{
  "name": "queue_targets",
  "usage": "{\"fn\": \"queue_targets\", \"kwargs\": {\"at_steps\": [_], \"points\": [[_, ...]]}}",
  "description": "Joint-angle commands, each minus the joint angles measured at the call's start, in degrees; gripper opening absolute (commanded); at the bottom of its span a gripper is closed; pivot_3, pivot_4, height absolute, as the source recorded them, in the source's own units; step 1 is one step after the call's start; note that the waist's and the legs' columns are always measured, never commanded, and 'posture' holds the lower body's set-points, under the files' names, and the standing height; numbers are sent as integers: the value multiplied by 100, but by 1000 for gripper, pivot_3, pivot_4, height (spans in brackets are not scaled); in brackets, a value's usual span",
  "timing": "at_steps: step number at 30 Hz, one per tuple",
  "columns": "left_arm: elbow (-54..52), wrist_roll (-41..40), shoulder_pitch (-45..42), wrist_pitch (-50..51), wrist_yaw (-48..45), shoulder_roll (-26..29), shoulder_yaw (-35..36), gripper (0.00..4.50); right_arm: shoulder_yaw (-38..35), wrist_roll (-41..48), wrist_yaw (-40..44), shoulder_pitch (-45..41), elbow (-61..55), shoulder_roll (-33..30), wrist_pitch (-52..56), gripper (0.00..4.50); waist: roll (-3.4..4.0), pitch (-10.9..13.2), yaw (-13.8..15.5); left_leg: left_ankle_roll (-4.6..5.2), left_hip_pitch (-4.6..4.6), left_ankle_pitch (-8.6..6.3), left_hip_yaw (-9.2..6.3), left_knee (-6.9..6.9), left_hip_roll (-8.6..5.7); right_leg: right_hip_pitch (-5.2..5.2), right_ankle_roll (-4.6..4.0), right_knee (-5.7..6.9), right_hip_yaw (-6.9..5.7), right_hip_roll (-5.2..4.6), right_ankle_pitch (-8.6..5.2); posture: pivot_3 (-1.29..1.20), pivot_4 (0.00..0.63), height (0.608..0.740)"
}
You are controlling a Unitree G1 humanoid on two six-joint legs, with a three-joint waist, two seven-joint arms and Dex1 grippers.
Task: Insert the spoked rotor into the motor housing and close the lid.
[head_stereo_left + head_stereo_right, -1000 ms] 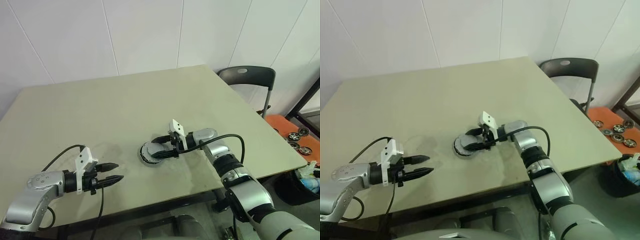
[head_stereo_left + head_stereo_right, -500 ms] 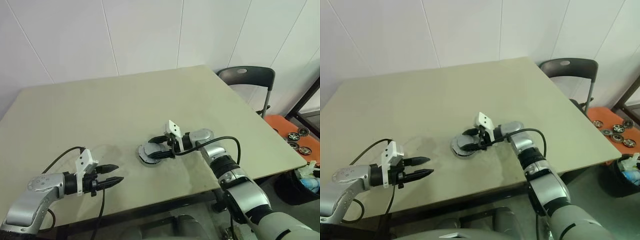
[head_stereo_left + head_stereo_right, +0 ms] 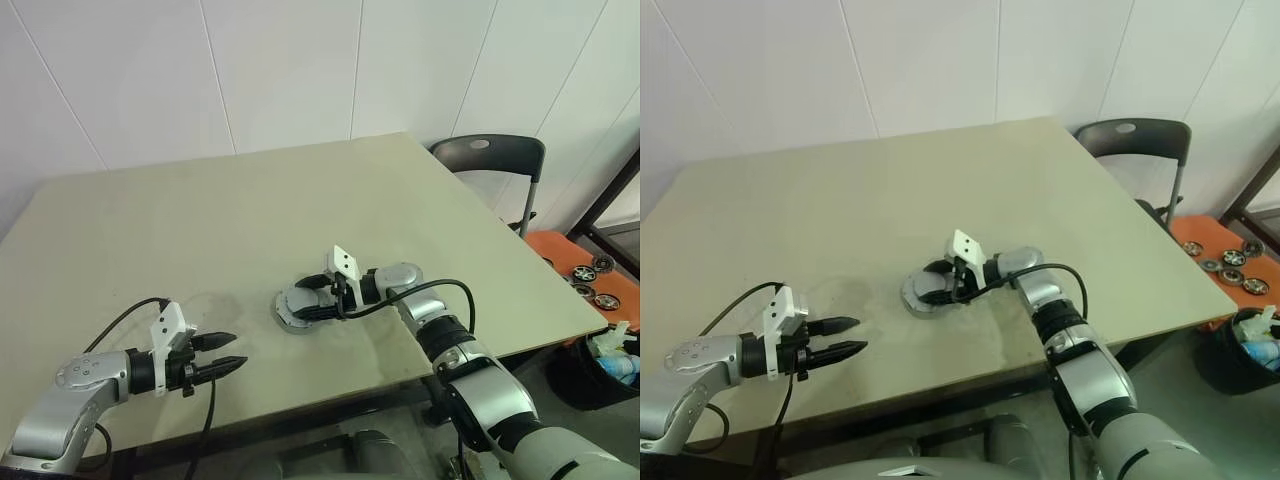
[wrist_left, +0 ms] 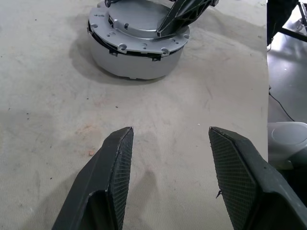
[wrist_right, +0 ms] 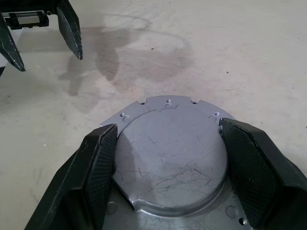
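Plain white wall panels back a pale desk (image 3: 250,200). At lower centre of the head view sits the motor housing (image 4: 136,60), the lid (image 5: 170,153) already lying on top (the rotor, I'd judge, is inside, out of sight). The right pincer (image 5: 170,165) reaches in level from the right, its fingers straddling the lid's raised disc, seemingly touching it, probably to seat or turn it. The left pincer (image 3: 220,352) hovers at lower left, parted and empty, well apart.

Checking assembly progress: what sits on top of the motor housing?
The grey lid lies on the motor housing, with the right gripper straddling its raised centre. The lid covers whatever is inside, so the rotor cannot be confirmed.
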Motion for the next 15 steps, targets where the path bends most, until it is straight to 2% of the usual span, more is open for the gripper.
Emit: {"fn": "queue_targets", "kwargs": {"at_steps": [1, 15], "points": [[-200, -89, -20, -35, 34, 4, 165, 2683, 87, -17, -17, 14, -83, 156, 55, 3029, -1, -1, -5, 0, 0, 0, 0, 0, 0, 0, 0, 0, 0, 0, 0, 0, 0, 740], [-230, -126, -40, 14, 109, -20, 170, 2683, 206, -119, -133, 47, -152, 300, 165, 3029, -7, -4, -49, 0, 0, 0, 1, -1, 5, 0, -6, 5, 1, 2, 3, 0, 0, 740]]}}
